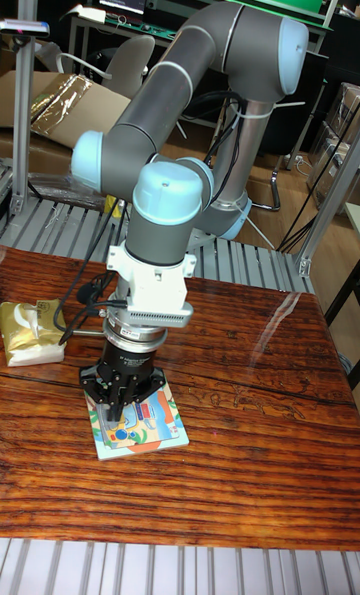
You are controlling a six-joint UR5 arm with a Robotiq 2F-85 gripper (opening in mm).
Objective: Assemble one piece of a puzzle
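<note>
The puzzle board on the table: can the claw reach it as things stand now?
Probably yes. The claw hangs directly over the puzzle board, at or near its surface, with nothing between them. The yellow packet lies well aside.

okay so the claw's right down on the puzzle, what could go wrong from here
1. The claw hides the far-left part of the puzzle, so whether the piece lines up can't be seen; pressing down could jam it.
2. The puzzle lies loose on the table; a sideways push may slide it.
3. The pack sits left of the arm; a swing that way might hit it.
</note>
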